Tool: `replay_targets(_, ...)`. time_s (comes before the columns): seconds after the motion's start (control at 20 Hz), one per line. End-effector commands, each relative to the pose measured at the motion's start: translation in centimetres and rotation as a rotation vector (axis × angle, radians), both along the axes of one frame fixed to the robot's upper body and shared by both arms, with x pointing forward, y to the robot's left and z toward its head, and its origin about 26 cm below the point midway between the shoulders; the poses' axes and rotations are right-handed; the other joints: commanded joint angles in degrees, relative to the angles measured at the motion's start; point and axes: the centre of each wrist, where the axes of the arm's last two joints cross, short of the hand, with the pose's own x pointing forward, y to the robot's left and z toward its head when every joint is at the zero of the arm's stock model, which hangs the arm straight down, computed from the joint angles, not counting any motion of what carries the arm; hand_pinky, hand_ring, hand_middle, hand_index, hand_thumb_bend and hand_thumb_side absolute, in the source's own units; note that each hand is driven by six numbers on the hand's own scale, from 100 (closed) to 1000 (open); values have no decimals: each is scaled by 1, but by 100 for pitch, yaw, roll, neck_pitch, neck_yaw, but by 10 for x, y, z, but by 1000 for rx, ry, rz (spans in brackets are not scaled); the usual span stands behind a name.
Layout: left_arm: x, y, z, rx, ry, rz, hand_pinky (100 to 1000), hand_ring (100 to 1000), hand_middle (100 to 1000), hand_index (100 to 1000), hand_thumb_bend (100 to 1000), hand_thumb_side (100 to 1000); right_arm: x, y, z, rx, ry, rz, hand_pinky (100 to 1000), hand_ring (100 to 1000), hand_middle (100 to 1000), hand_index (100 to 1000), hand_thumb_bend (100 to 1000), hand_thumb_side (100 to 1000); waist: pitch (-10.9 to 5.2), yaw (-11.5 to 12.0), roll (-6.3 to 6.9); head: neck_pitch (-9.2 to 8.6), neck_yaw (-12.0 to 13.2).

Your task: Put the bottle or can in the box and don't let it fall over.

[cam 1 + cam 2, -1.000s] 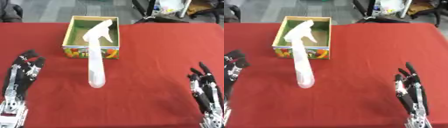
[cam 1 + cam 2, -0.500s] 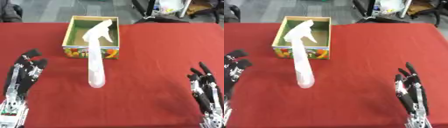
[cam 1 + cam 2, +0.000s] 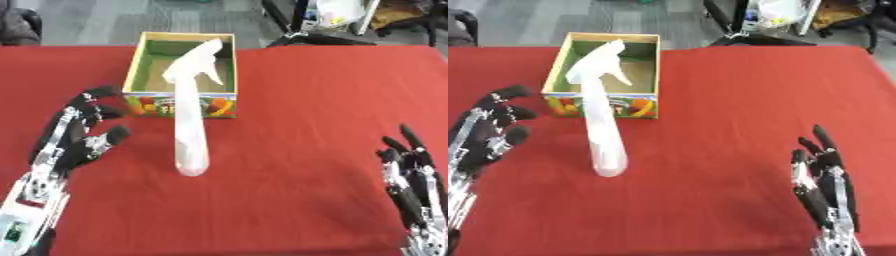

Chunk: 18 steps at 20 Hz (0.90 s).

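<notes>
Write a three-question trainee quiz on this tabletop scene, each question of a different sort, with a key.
1. True or false: the spray bottle already stands inside the box.
2. Which hand is nearer the bottle? A) left hand B) right hand
3. Fill in: the cloth on the table is ____.

Key:
1. False; it stands upright on the table in front of the box.
2. A; it is open beside the bottle, not touching it.
3. Red.

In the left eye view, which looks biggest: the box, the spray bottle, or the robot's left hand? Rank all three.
1. Box: largest area.
2. Left hand: looks bigger than the bottle; it is nearer the camera.
3. Spray bottle: tallest, but slim.
</notes>
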Motion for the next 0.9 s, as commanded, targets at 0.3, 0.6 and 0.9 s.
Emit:
replay_targets(0.3, 20, -10, 12, 77, -17, -140, 770, 649, 794, 856, 924, 539, 2, -4, 9, -23, -27, 14, 790, 889, 1000, 947, 100, 470, -105, -55, 13, -10, 50)
replay_targets(0.6, 33, -16, 10, 92, 3, -169, 783, 678, 806, 858, 931, 541, 2, -3, 8, -23, -26, 18, 790, 889, 1000, 947, 100, 470, -109, -76, 8, 9, 74)
replay_targets(0.9, 47, -22, 7, 101, 13, -161, 820, 726, 822, 858, 935, 543, 2, -2, 8, -22, -26, 23, 790, 889, 1000, 947, 100, 470, -107, -110, 3, 26, 94)
